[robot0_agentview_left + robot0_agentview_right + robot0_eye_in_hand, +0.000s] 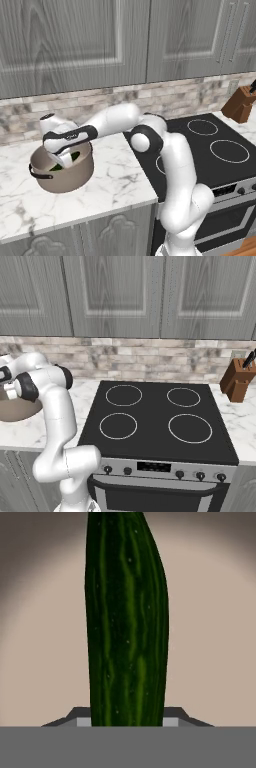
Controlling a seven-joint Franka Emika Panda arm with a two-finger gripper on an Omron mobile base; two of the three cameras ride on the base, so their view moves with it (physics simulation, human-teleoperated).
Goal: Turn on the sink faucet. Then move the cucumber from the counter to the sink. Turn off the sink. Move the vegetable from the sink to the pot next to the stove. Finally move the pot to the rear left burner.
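1. One pot (62,172) on the desk (115,190), left of the stove (220,150).
2. One cucumber (127,622) inside the pot, clamped between the fingers (170,718); hand view shows this grip.
3. Four burner rings, right base view.
4. One knife block (239,380), far right.

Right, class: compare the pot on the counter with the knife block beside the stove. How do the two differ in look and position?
The pot is round, squat and tan-grey; the knife block is angular, brown and wooden.
The pot sits left of the stove, the knife block to its right, near the wall.
The pot is open-topped with the cucumber and the gripper inside; the knife block holds dark handles.
Both rest on the white marble counter.
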